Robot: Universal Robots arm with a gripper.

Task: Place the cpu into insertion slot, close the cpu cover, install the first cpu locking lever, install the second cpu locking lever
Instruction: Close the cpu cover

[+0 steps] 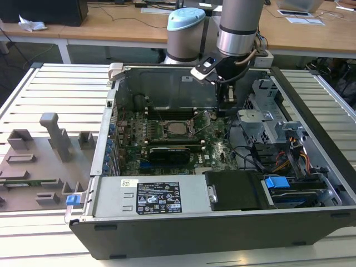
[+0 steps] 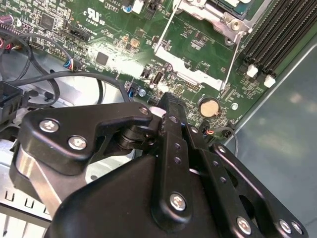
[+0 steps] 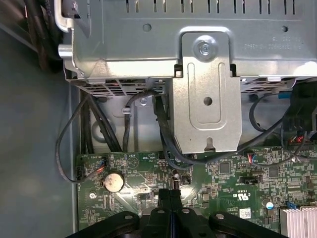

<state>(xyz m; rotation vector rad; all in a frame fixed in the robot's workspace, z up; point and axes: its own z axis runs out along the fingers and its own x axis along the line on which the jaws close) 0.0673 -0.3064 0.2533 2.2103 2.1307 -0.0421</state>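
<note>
Cpu [image 1: 178, 129] sits mid-frame in exterior view; I see gripper [image 3: 171, 194] clenched shut over motherboard [image 3: 233, 178] edge, metal cage [image 3: 208, 99] close beyond.

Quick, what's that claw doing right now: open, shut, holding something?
Gripper: shut, with nothing visible in its grip, close over the motherboard.
</note>
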